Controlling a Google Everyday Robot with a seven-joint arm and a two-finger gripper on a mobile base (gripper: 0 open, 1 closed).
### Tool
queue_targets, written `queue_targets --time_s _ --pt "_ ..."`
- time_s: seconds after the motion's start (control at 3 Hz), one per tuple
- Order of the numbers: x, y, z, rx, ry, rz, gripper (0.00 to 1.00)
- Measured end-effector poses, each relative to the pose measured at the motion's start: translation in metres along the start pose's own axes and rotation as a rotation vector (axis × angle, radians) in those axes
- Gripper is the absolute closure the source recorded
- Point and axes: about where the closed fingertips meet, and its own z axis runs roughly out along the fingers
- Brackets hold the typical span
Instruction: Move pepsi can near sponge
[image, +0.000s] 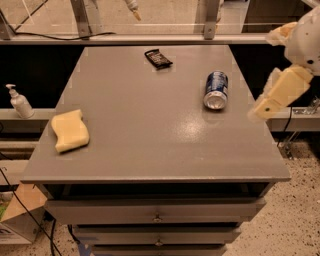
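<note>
The pepsi can (216, 89) lies on its side on the right part of the grey table (150, 125), its silver end facing the front. The pale yellow sponge (70, 130) lies flat near the table's left edge, far from the can. My cream-coloured gripper (276, 95) hangs off the table's right edge, just right of the can and a little nearer the front, touching nothing. The arm (305, 35) rises behind it to the upper right.
A flat black snack wrapper (158, 58) lies at the back middle of the table. A white pump bottle (20, 102) stands on a ledge to the left. Drawers (157, 212) sit below the tabletop. A cardboard box (17, 220) is on the floor at lower left.
</note>
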Motion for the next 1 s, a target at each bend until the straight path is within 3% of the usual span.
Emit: queue_targets --time_s 0.33,0.67,1.0 --pt "-0.004 0.000 0.004 -0.009 -0.021 0.006 0.00" --pt "0.005 0.000 0.028 -0.034 -0.054 0.089 0.00" --pt "0.001 -0.013 0.068 -0.045 -0.141 0.198 0.00"
